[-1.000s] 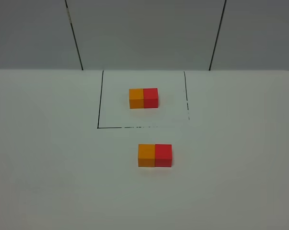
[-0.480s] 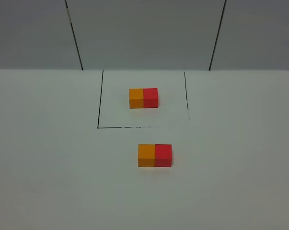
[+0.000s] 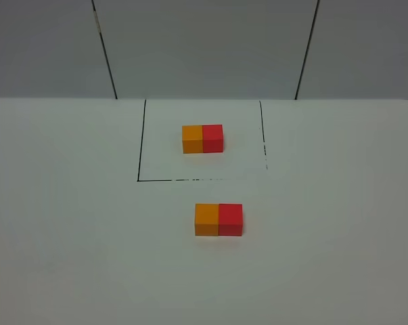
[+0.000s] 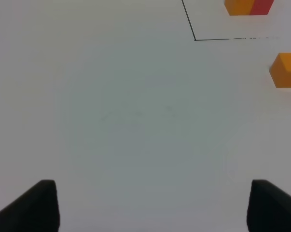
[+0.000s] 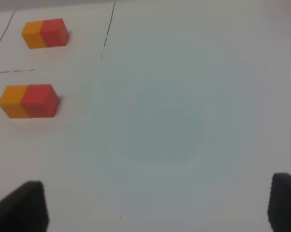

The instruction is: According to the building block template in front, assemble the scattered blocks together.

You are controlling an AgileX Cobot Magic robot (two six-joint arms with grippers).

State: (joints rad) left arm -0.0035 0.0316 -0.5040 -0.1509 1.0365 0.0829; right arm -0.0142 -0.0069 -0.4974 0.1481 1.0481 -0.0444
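The template (image 3: 203, 139) is a small orange-and-red bar inside the black outlined square (image 3: 139, 162) at the back; it also shows in the left wrist view (image 4: 248, 7) and the right wrist view (image 5: 44, 33). In front of the square, the larger orange cube (image 3: 206, 219) and red cube (image 3: 231, 219) sit side by side, touching, orange on the left. The right wrist view shows both, orange (image 5: 12, 101) and red (image 5: 39, 100); the left wrist view shows only the orange cube (image 4: 285, 70). My left gripper (image 4: 152, 208) and right gripper (image 5: 157, 208) are open, empty, away from the blocks, and absent from the exterior view.
The white table (image 3: 68, 237) spreads wide around the blocks. A grey panelled wall (image 3: 204, 47) stands behind the table's far edge.
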